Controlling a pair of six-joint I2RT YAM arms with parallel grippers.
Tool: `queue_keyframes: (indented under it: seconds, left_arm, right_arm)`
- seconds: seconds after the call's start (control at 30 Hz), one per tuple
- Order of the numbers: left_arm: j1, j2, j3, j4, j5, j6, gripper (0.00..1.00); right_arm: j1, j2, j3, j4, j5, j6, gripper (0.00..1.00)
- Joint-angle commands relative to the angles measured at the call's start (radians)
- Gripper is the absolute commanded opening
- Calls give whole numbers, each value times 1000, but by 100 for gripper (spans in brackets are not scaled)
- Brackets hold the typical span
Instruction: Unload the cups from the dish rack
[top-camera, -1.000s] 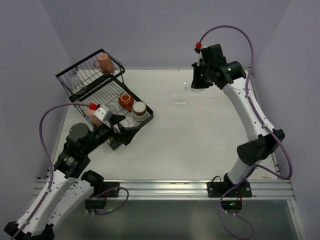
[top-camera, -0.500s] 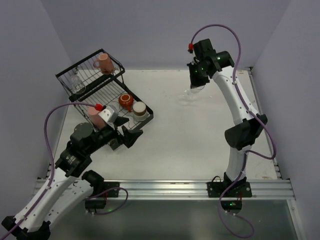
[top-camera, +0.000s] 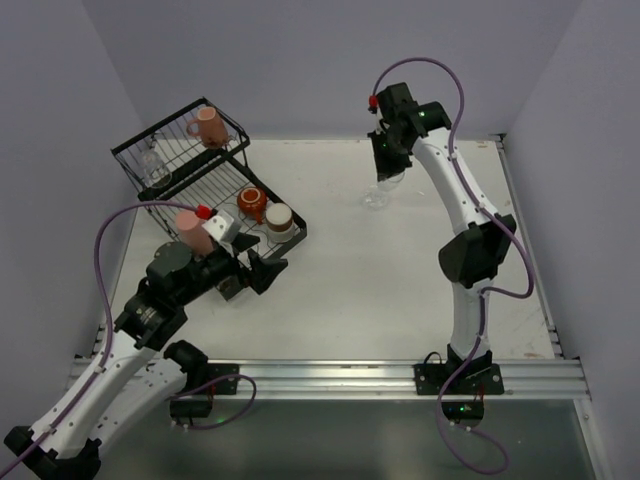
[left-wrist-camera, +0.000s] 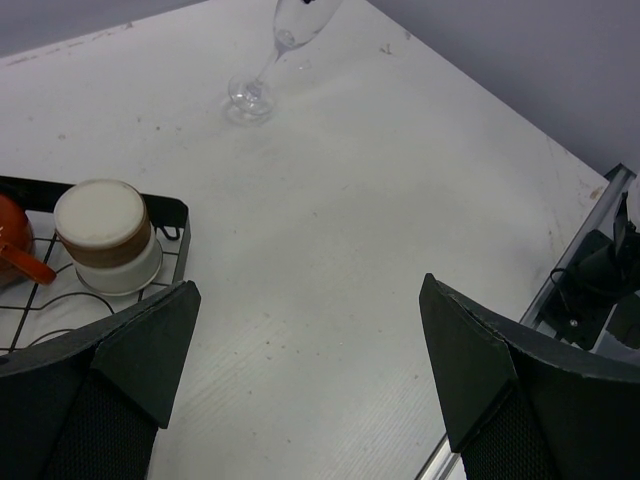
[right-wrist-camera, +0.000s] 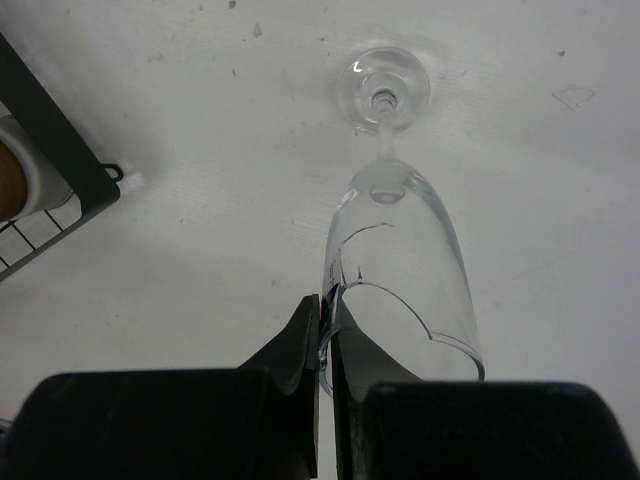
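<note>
The black wire dish rack (top-camera: 160, 127) stands at the far left. It holds a pink mug (top-camera: 209, 127), a clear glass (top-camera: 155, 170), an orange-red mug (top-camera: 252, 203), a brown cup (top-camera: 279, 219) and a salmon tumbler (top-camera: 188, 226). My right gripper (right-wrist-camera: 326, 310) is shut on the rim of a clear stemmed glass (right-wrist-camera: 400, 250). The glass is tilted, with its foot (top-camera: 376, 196) at the table right of the rack. My left gripper (left-wrist-camera: 305, 370) is open and empty over bare table, just right of the rack's near corner. The brown cup (left-wrist-camera: 105, 245) is just above it in the top view.
The rack's corner (right-wrist-camera: 60, 150) shows at the left of the right wrist view. The aluminium rail (top-camera: 330, 375) runs along the table's near edge. Purple walls close in the back and sides.
My right arm has swung left and lowered the stemmed glass toward the table. My left arm has shifted slightly to the right near the rack's corner.
</note>
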Motion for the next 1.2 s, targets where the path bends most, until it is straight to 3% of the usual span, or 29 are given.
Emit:
queue_keyframes:
  seconds: [0.0,0.37,0.5,0.77,1.17]
  left_arm:
    - [-4,3,5,7,-16,18,100]
    - [4,23,7,6,-19,18,100]
    - [9,24,5,6,-19,20,100]
    - [18,37,6,9,-23,17,100]
    - [38,63,11,13,-70,-3,100]
  right_arm:
    - [-11,3,67,19,-4,-32,0]
    - [-12,40,80,36,-12,-57,5]
    - [-14,57,98,42,-12,-61,14]
    - [-14,49,107,99,10,-58,47]
    - [-14,-30,41,248,-27,-46,66]
